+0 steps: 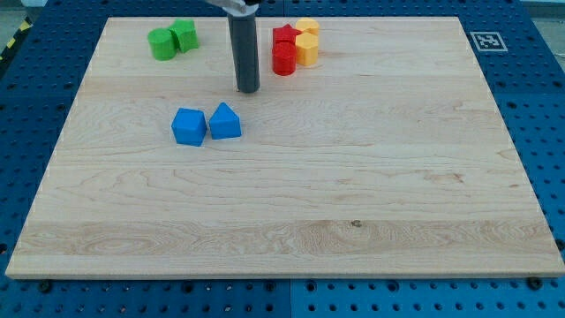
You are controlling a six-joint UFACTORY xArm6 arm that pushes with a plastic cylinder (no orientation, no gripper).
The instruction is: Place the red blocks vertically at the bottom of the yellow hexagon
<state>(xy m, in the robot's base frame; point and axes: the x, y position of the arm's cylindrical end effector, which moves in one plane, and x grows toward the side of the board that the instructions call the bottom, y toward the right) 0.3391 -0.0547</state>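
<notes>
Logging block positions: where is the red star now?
Near the view's top, right of centre: the red star touches the red cylinder below and yellow blocks to its right.

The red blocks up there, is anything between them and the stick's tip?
No. My tip sits to the view's left of the red blocks, and only bare board lies between. The blue blocks are lower down and the green ones are farther left. The yellow blocks touch the reds on their far side.
</notes>
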